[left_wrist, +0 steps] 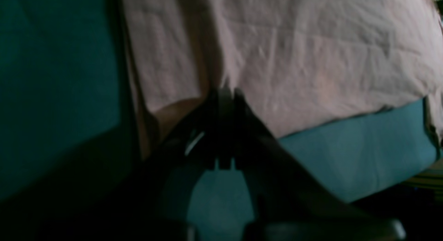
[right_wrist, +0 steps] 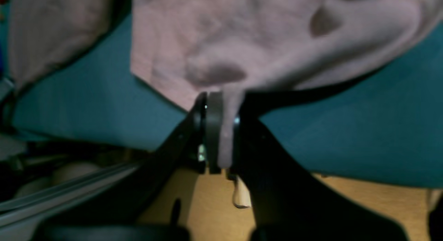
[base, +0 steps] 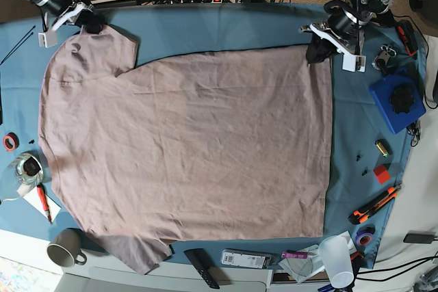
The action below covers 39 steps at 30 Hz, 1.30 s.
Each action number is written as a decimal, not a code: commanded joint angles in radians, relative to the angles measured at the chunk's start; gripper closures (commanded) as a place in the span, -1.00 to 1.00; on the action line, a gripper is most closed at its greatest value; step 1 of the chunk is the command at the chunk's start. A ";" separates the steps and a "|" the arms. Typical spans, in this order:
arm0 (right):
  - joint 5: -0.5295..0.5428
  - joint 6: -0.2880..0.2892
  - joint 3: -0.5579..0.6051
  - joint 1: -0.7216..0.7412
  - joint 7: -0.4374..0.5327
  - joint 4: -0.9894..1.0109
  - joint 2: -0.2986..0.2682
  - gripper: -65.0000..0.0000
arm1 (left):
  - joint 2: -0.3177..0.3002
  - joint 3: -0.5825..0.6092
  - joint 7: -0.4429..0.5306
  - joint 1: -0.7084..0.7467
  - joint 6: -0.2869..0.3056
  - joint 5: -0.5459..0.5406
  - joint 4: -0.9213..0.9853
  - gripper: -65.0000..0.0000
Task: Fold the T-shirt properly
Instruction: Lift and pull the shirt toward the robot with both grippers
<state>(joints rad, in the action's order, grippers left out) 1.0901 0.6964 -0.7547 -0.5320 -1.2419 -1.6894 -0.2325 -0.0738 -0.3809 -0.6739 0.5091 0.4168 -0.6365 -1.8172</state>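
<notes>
both tools are pinching the t-shirt (base: 185, 148)
you are holding its far corners: left tool (left_wrist: 225, 95) pressed together on the hem corner, right tool (right_wrist: 221, 130) on the sleeve edge.

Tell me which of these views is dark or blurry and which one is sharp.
Left wrist view: dim and soft, the left end effector a near-black shape against the T-shirt. Right wrist view: brighter, but blurred throughout. Base view: evenly lit and sharp, with the whole shirt on the table cloth readable.
</notes>
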 commanded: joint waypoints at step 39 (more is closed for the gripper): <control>0.304 0.002 -0.177 -0.312 -0.116 -0.237 -0.014 1.00 | -0.010 -0.322 -0.138 0.252 0.052 -0.248 -0.218 1.00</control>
<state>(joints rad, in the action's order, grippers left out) 1.3739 0.6968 -0.9184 -0.8345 -1.3762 -1.9125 -0.2325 -0.0750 -0.6960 -0.8307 0.7536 0.4652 -0.8639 -2.0136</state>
